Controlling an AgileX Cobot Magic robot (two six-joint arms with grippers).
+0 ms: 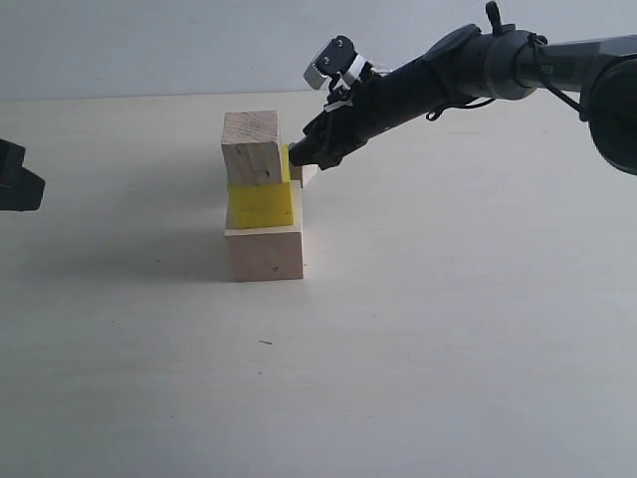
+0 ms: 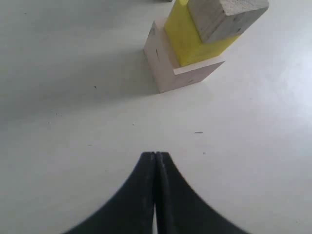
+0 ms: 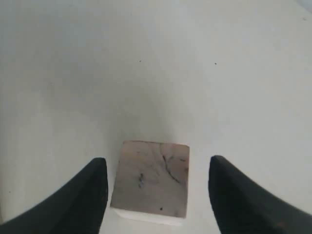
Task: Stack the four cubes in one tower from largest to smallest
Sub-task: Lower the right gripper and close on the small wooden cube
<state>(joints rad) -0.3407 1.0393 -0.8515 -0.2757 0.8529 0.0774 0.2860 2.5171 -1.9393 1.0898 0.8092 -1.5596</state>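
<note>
While the left hand (image 2: 155, 155) hangs closed toward the left edge of the desk (image 1: 448, 349), the tower (image 1: 262, 194) of three cubes stands nearer the far edge. Just behind it, the tiny cube (image 3: 151, 183) lies on the desk between the open fingers of the right hand (image 3: 157, 160). It is probably light, stiff, smooth wood, best pinched on opposite flat sides.

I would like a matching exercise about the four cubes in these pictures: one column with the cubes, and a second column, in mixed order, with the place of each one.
Column one
1. large pale wooden cube
2. bright yellow cube
3. medium pale wooden cube
4. tiny pale wooden cube

Column two
A. topmost of the three stacked cubes
B. on the table, between the open jaws of the right gripper
C. lowest of the three stacked cubes
D. middle of the three stacked cubes

Pairs: 1-C, 2-D, 3-A, 4-B
</note>
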